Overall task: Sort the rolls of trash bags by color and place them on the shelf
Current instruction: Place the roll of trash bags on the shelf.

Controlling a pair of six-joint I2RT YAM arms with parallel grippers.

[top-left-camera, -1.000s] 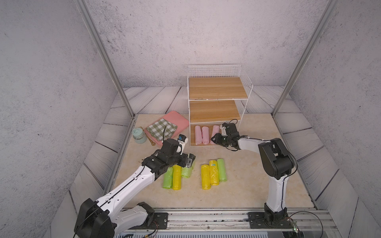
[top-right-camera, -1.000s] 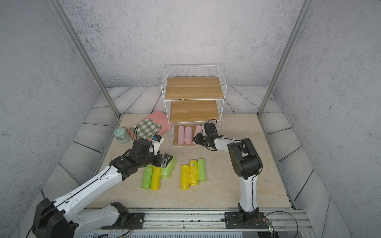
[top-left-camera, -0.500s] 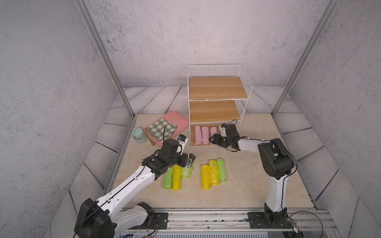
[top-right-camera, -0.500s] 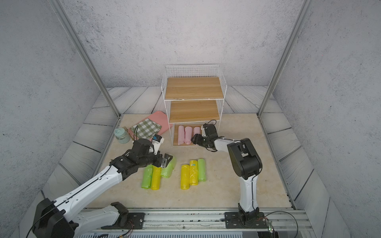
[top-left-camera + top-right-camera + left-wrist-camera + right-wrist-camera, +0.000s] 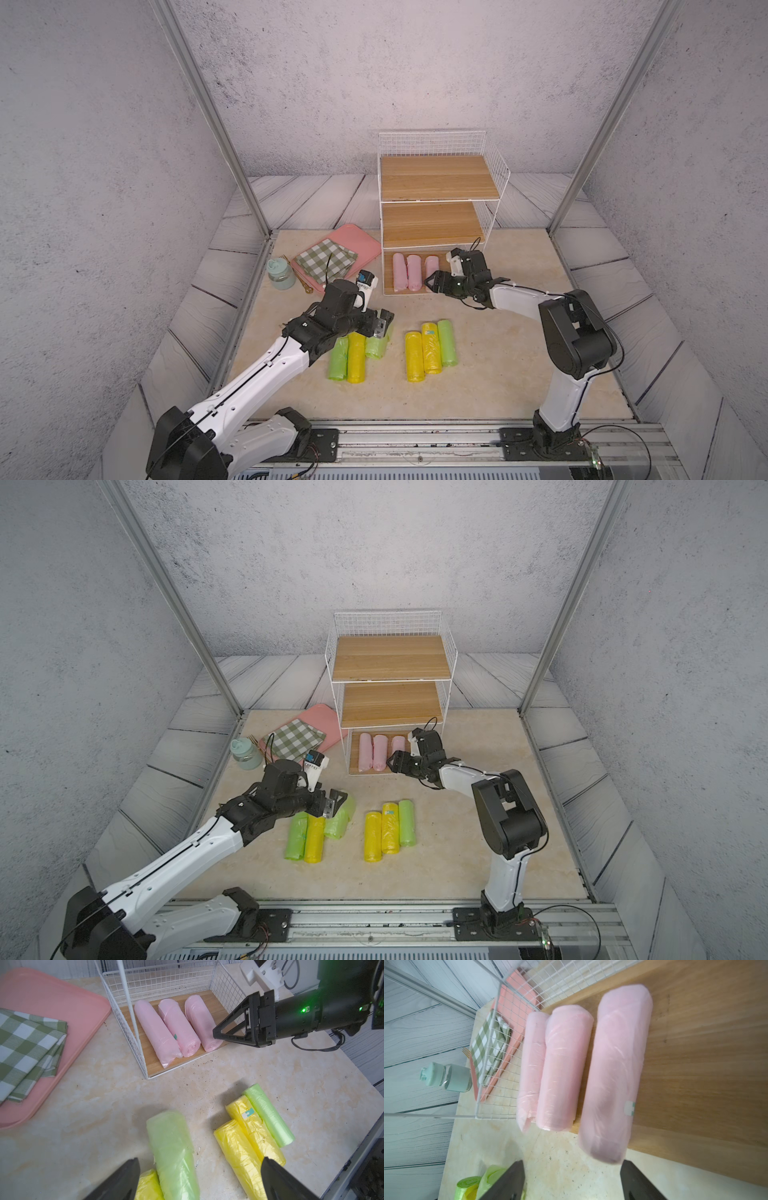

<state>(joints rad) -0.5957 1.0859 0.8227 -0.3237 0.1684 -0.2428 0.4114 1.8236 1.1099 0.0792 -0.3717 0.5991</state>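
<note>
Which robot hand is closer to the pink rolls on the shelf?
Right. The right gripper is just in front of the pink rolls; the left gripper hangs farther off, over a green roll.

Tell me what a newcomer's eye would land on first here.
Three pink rolls lie side by side on the bottom board of the white wire shelf, with the right gripper open just in front of them. On the table yellow and green rolls lie in two mixed clusters, and the left gripper hangs open over one green roll.
</note>
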